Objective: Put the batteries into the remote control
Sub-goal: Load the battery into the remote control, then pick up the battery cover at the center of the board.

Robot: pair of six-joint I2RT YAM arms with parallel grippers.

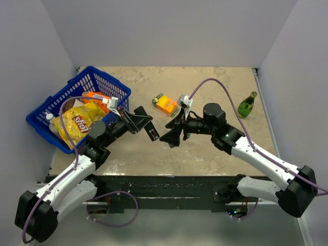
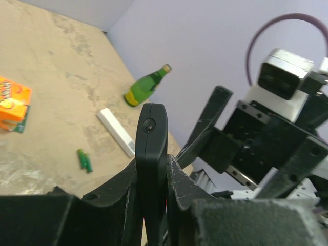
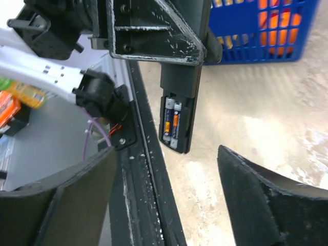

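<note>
My left gripper (image 1: 139,121) is shut on the black remote control (image 1: 151,132) and holds it above the table, also in the left wrist view (image 2: 152,162). The remote (image 2: 151,128) stands edge-on between the jaws. In the right wrist view the remote (image 3: 179,110) shows an open compartment holding two dark-and-orange cells (image 3: 170,124). Two small green batteries (image 2: 84,160) lie side by side on the table. My right gripper (image 1: 172,131) is open and empty, facing the remote, with a wide gap in its own view (image 3: 166,200). The remote's cover is out of view.
A white bar (image 2: 117,132) lies beside the green batteries. A green glass bottle (image 1: 247,104) lies at the right. An orange box (image 1: 166,104) sits mid-table. A blue basket (image 1: 56,105) with a chip bag stands at the left.
</note>
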